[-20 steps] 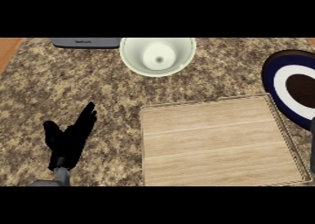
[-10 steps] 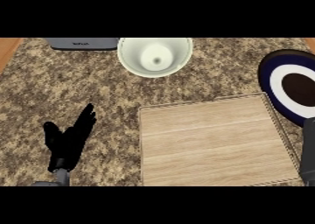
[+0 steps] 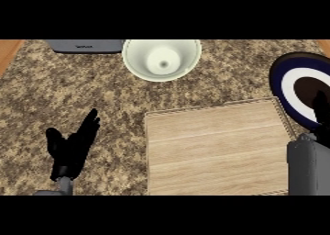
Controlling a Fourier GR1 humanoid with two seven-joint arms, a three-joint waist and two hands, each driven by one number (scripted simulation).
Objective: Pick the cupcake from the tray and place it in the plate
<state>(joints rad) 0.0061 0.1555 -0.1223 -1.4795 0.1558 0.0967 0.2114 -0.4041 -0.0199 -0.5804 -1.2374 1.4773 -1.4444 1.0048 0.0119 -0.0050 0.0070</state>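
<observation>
The right hand's fingers [image 3: 321, 108] point up at three o'clock over the plate's [image 3: 284, 75] dark centre; whether they clasp anything cannot be told, and the cupcake cannot be made out. The left hand [image 3: 71, 148] rests released at eight o'clock on the desk [image 3: 73, 87]. The wooden tray [image 3: 215, 147] lies between them, a white bowl [image 3: 161, 58] at twelve.
</observation>
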